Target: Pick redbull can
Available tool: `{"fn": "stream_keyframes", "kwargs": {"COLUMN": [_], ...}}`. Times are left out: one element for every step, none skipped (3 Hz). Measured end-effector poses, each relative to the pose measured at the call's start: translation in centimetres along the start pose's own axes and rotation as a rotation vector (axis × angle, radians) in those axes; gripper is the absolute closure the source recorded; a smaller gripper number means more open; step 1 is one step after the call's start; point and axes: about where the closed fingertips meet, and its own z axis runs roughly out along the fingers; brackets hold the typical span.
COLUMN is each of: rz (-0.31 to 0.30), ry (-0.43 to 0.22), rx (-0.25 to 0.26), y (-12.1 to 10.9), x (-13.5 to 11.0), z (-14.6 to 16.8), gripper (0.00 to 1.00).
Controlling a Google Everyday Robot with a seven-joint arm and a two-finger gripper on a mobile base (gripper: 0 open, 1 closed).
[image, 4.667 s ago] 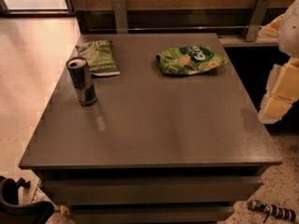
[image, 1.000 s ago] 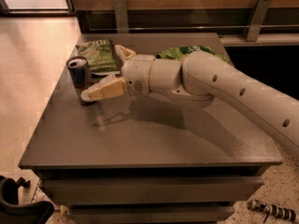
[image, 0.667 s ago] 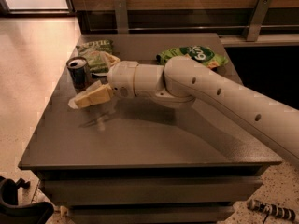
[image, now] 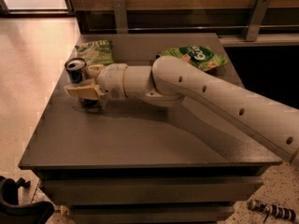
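The redbull can (image: 75, 69) stands upright near the left edge of the grey table (image: 140, 139), dark with a silver top. My gripper (image: 87, 81) reaches in from the right at the end of the white arm (image: 210, 92) and is at the can. One tan finger (image: 81, 90) lies across the front of the can's lower body, the other finger (image: 95, 70) sits just right of its top. The jaws stand apart on either side of the can. The can rests on the table.
A flat green snack bag (image: 95, 52) lies just behind the can. A second green bag (image: 198, 57) lies at the back right. A wall with metal posts runs behind the table. The table drops off on the left.
The arm has swung left and forward to the can. The near finger, earlier off to the can's right, now crosses in front of its body.
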Motion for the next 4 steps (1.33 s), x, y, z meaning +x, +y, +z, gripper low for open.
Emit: {"fn": "stream_keyframes", "kwargs": {"rz": [-0.001,-0.002,-0.002,-0.027], "ry": [0.000,-0.001,-0.001,-0.032], "rx": [-0.004,-0.008,-0.009,-0.019], "y": [0.1,0.3,0.4,0.4], "x": [-0.1,-0.1,-0.2,-2.2], "z": [0.2,0.4,0.4,-0.5], "gripper": [0.78,1.00,1.00,1.00]}}
